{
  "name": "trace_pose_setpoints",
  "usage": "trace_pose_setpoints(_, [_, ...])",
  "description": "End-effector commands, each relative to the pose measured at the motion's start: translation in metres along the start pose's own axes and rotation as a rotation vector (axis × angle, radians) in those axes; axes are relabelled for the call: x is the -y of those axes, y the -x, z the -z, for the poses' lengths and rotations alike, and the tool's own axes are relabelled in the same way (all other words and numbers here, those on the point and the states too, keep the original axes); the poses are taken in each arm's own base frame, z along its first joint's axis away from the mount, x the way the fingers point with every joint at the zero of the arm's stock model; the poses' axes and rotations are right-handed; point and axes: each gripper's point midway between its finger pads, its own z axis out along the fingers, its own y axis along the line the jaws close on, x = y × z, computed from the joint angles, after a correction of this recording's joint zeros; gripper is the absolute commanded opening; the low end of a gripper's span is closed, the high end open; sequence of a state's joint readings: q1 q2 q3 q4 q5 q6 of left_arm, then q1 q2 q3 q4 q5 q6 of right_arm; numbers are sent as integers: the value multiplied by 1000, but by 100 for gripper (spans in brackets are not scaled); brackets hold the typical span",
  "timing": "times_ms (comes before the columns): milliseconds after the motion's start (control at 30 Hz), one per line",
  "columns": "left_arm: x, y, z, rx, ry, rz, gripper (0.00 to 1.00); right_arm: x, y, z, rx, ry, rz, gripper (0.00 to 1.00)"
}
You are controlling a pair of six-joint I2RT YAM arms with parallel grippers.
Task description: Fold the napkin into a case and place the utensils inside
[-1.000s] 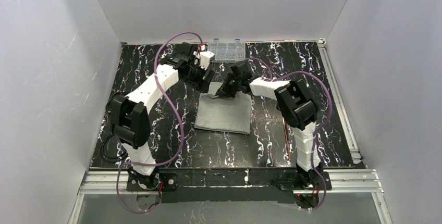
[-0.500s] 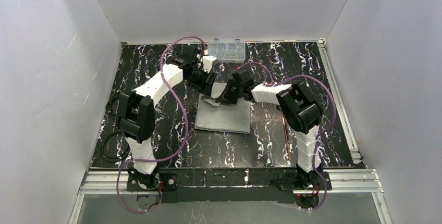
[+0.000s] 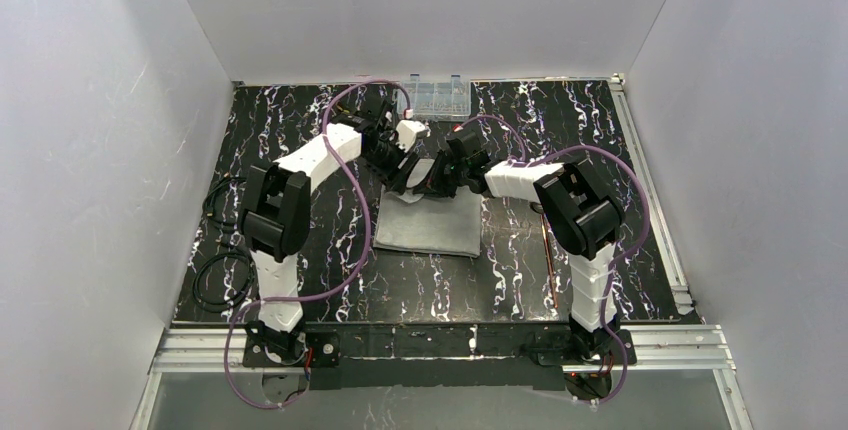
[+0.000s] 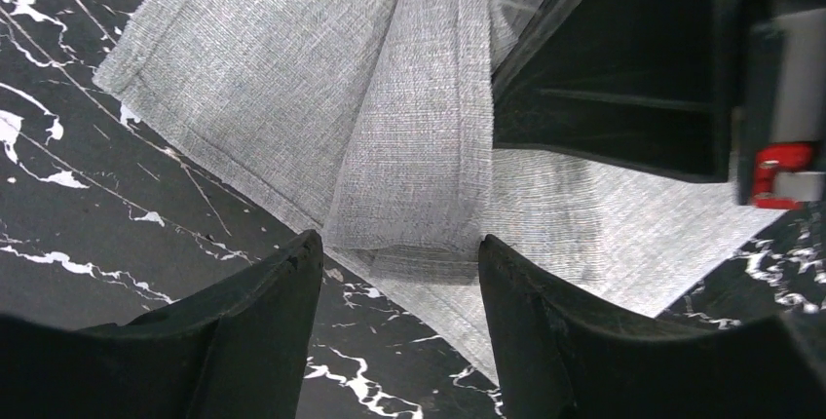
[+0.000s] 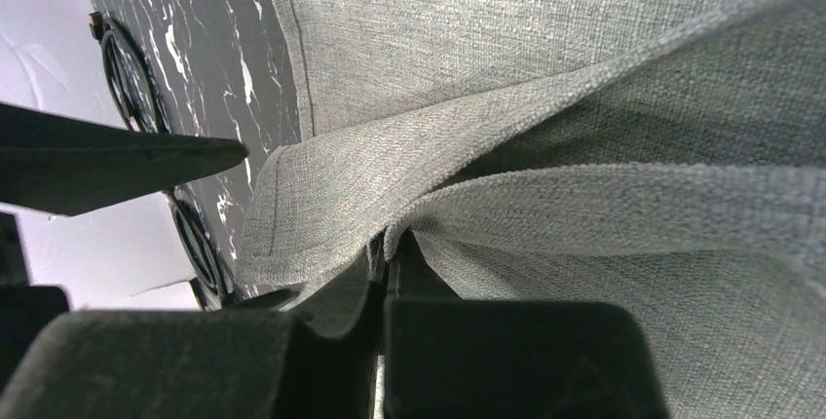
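Between left tool (image 4: 397, 265) jaws: napkin (image 4: 263, 78) fold, right tool (image 5: 383, 278) pinching

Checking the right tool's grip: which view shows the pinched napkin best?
Right wrist: the napkin bunches into the shut right tool. Left wrist shows only the raised fold; the top view shows the pinch too small to judge.

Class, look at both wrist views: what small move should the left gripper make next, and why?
Probably close the left gripper: its open jaws straddle a raised fold of the napkin, while the right gripper is shut on another fold, holding the cloth up.
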State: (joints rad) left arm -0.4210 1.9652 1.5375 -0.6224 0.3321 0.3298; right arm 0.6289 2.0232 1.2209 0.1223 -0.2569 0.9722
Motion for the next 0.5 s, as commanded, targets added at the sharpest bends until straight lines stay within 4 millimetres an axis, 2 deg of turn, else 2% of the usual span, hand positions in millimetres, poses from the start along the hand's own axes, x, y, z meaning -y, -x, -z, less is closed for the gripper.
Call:
trace_pose_setpoints(0, [-6,-3,0,-12,11,-117,58,-21,9,7,36,55,23,1])
trace_pose_setpoints(233, [-8,4,-4,38,25,-128,55,-22,10,6,36,59,13,1])
trace_pose_setpoints(467, [-1,14,-14,81,-45,-159,51,-23,8,6,24,66,9,1])
